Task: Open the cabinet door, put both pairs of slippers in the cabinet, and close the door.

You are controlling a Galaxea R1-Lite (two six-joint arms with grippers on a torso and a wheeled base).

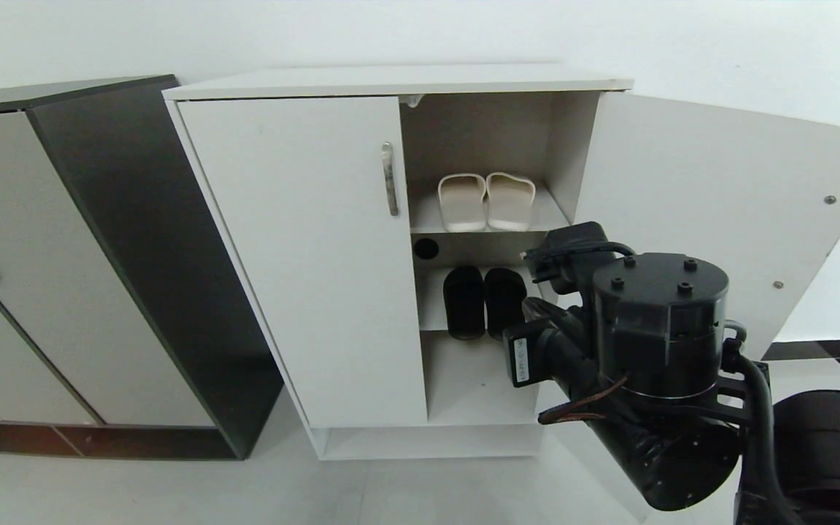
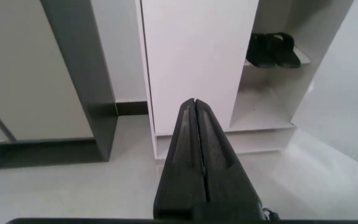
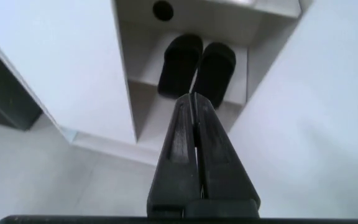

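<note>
The cabinet [image 1: 398,80] stands with its right door [image 1: 704,211] swung open. The white slippers [image 1: 461,202] sit on the upper shelf and the black slippers [image 1: 464,302] on the shelf below, at its front edge. The left claw [image 2: 194,106] and the right claw [image 3: 194,99] are both clenched, empty.

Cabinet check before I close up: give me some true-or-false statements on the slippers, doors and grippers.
The white slippers sit on the shelf above the black slippers. True.
The right door is shut. False: it stands wide open.
The right gripper holds a black slipper. False: it is shut and empty.
The left door is shut. True.
The left gripper is wide open. False: it is shut, holding nothing.
</note>
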